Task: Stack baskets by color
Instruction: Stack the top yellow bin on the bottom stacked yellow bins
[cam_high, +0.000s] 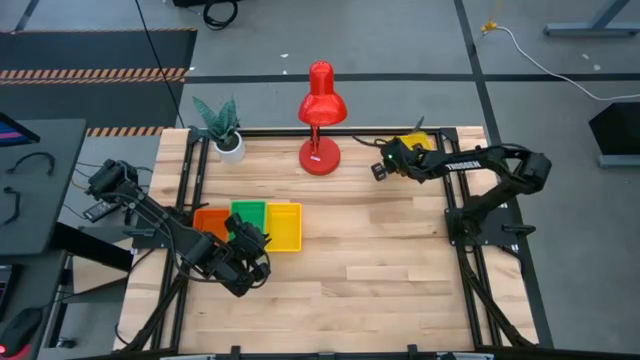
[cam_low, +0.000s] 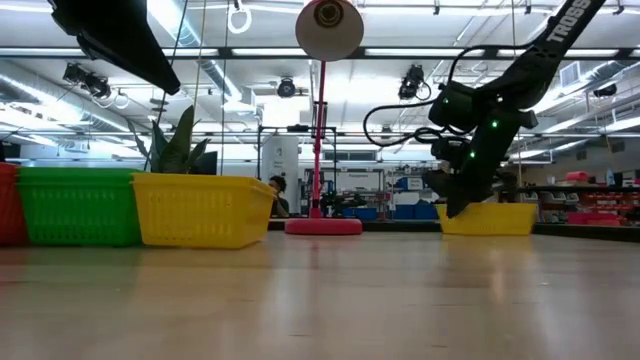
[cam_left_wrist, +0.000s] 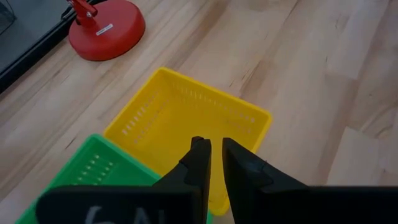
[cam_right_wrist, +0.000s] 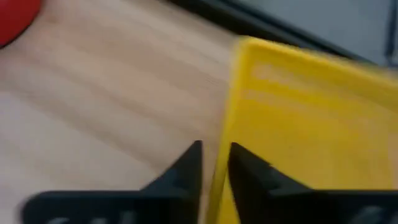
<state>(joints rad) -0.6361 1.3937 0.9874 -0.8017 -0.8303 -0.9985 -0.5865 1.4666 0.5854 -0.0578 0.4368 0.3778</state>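
Baskets sit in two places on the wooden table (cam_high: 380, 250): a row of three side by side near the left arm, orange (cam_high: 210, 222), green (cam_high: 248, 215) and yellow (cam_high: 285, 226), touching one another, and a lone yellow basket (cam_low: 487, 218) at the far right edge of the table, mostly hidden under the right arm in the high view. Behind them stand the red desk lamp (cam_high: 321, 118), upright near the far edge, and a small potted plant (cam_high: 224, 128) at the far left corner.

Over the near end of the row hangs the left gripper (cam_left_wrist: 213, 163), its fingers drawn close with only a thin slit between them and nothing in it; below it lie the yellow and green baskets.

At the lone yellow basket sits the right gripper (cam_right_wrist: 214, 163), its fingers straddling the basket's left wall with a narrow gap; whether they pinch the wall I cannot tell
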